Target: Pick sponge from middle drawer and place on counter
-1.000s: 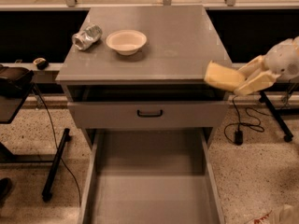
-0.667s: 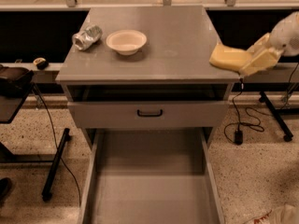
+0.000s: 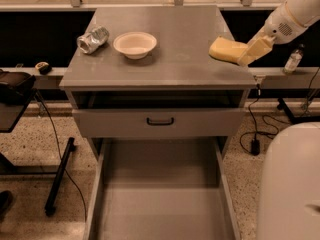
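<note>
Yellow sponge (image 3: 225,50) pinched in tool (image 3: 246,53), now above counter (image 3: 175,46), earlier beside its right edge

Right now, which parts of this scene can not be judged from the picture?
All in the camera view:
- Right end of the sponge: covered by the gripper, which grips it at the right side of the counter.
- Whether the sponge touches the counter: cannot tell from this angle.
- Front end of the middle drawer: cut off by the bottom edge.
- Inside of the top drawer: dark shadow under the counter.
</note>
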Controlling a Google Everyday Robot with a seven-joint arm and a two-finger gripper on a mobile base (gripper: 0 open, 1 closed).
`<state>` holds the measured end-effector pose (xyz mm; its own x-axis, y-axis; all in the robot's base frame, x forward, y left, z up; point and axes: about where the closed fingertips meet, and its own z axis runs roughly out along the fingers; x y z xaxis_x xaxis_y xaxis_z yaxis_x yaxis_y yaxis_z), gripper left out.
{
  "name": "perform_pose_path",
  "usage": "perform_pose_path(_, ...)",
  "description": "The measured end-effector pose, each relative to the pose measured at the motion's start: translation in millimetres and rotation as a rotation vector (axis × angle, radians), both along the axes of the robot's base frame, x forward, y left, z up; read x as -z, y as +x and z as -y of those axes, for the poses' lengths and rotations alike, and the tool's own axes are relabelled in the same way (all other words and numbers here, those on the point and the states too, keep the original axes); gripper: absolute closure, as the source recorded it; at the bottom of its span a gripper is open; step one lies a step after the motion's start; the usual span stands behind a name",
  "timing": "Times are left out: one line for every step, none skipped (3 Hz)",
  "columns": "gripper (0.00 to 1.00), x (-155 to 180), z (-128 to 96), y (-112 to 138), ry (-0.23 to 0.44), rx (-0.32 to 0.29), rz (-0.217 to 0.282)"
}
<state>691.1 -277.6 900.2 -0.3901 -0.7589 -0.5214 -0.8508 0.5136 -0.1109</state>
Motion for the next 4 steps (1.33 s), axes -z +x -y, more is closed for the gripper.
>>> perform_pose_path(1.0, 7, -40, 20, 0.035, -0.018, -0.022)
perform_pose_path(0.82, 26, -67, 31, 0.077, -0.043, -0.056)
perform_pose_path(0.59, 27, -68, 32, 0.078, -0.044, -0.057)
perform_pose_path(0.35, 27, -68, 32, 0.078, -0.044, -0.057)
